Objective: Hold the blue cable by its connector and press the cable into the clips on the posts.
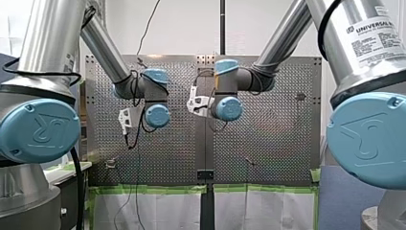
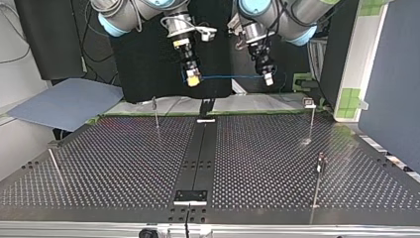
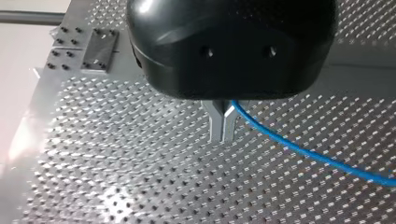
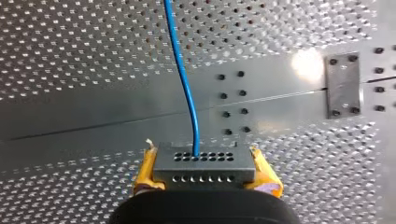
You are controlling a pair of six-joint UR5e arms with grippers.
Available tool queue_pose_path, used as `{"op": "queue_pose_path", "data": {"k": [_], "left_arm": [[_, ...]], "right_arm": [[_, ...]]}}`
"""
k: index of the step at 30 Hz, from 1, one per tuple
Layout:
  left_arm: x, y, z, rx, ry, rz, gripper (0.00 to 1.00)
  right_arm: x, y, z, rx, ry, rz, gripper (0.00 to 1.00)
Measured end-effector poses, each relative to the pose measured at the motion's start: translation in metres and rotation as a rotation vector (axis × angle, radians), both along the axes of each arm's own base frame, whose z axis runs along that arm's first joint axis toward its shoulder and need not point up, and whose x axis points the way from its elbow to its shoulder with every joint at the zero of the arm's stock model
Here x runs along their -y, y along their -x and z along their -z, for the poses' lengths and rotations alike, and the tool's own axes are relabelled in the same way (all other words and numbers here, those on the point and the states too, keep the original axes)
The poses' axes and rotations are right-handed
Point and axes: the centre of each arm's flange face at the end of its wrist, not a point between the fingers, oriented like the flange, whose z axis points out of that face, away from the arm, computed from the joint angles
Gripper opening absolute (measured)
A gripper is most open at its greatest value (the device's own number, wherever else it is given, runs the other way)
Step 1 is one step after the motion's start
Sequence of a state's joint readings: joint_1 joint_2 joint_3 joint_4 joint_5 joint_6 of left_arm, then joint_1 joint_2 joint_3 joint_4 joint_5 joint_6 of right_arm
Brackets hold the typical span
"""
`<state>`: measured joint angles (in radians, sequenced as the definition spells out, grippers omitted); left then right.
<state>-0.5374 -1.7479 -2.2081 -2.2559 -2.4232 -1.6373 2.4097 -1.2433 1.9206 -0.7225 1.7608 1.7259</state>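
In the top view the blue cable (image 2: pixel 228 77) runs taut and level between my two grippers, high above the table. My right gripper (image 2: pixel 193 80), at that view's left, is shut on the grey connector (image 4: pixel 204 168), which sits between its yellow pads (image 4: pixel 145 173). The cable (image 4: pixel 184 79) leaves the connector's row of holes and runs straight ahead. My left gripper (image 2: pixel 268 78) is shut on the cable. In the left wrist view its metal fingers (image 3: pixel 223 127) are pressed together and the cable (image 3: pixel 299 149) trails off beside them. Thin posts with clips (image 2: pixel 309 103) stand on the table below.
The perforated table (image 2: pixel 124 163) has a dark centre strip (image 2: pixel 198 158). Posts stand at the top view's back left (image 2: pixel 156 113), back right (image 2: pixel 311 121), right (image 2: pixel 318 181) and left (image 2: pixel 55 168). Both grippers hang beyond the table's far edge, above the posts.
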Motion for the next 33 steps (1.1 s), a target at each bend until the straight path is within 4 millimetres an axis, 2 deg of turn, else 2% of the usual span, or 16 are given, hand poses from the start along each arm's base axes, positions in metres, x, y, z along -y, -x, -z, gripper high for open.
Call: {"op": "queue_pose_path", "data": {"k": [5, 10, 19, 23, 33], "left_arm": [[-0.002, -0.002, -0.026, 0.014, -0.001, -0.009, 0.0], [-0.007, -0.007, -0.048, 0.028, -0.007, -0.027, 0.0], [-0.016, -0.023, -0.11, 0.092, 0.012, -0.064, 0.0], [-0.022, -0.027, -0.139, 0.124, 0.027, -0.083, 0.0], [-0.049, -0.04, -0.208, 0.198, 0.048, -0.125, 0.0]], "right_arm": [[0.011, 0.001, -0.037, 0.029, 0.026, 0.011, 0.0], [0.021, 0.002, -0.085, 0.075, 0.069, 0.022, 0.0], [0.027, 0.0, -0.158, 0.15, 0.156, -0.022, 0.0], [0.03, -0.004, -0.163, 0.152, 0.164, -0.044, 0.0], [0.049, -0.029, -0.143, 0.118, 0.143, -0.065, 0.0]]}}
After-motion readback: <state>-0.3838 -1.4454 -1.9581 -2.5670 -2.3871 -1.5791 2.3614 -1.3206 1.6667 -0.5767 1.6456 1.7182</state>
